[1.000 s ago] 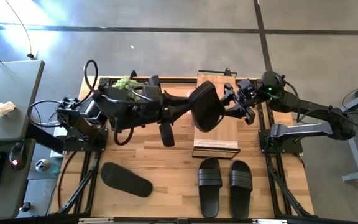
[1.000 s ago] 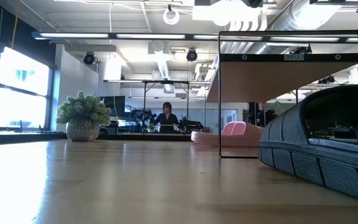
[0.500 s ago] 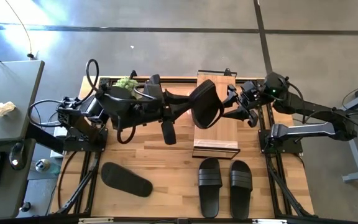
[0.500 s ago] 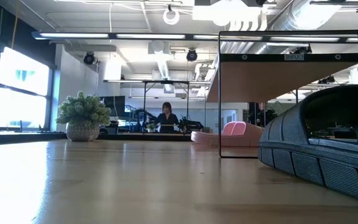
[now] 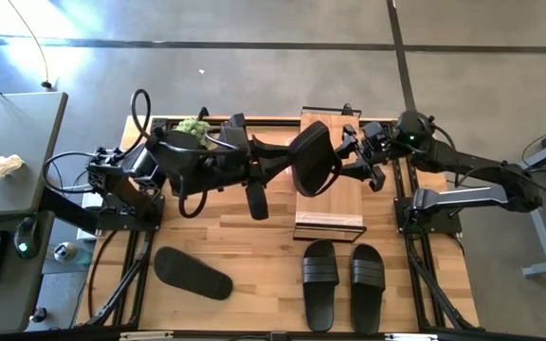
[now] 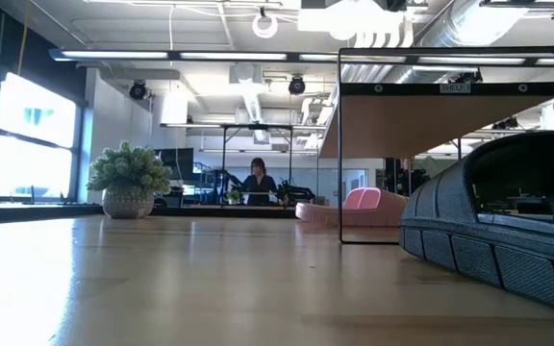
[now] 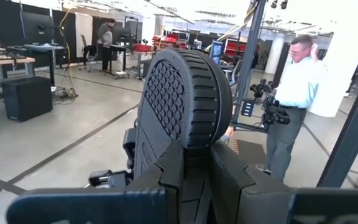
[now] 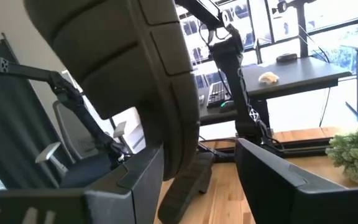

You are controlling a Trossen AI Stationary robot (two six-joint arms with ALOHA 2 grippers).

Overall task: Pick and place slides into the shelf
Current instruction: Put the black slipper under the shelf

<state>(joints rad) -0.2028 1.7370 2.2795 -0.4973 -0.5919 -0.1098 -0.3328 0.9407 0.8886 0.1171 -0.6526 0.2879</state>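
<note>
- Four black slides (image 5: 319, 283) in the high view: three on the desk (image 5: 263, 251), one held.
- Left fingers (image 7: 194, 171) clamp the raised slide (image 5: 311, 159); right fingers (image 8: 263, 171) spread around it.
- Low view alone shows pink slides (image 6: 359, 204) under the shelf (image 6: 431, 115).

Held slide (image 5: 311, 159) above the shelf (image 5: 330, 204), between both end effectors; slide pair (image 5: 342, 279) in front.

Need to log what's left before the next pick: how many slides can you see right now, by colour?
Black slides: 4, namely one held up over the shelf by the left pincer, one sole-up on the table, and a pair side by side in front of the shelf.
Pink slides: 1, behind the shelf in the low view.
Total: 5
</note>
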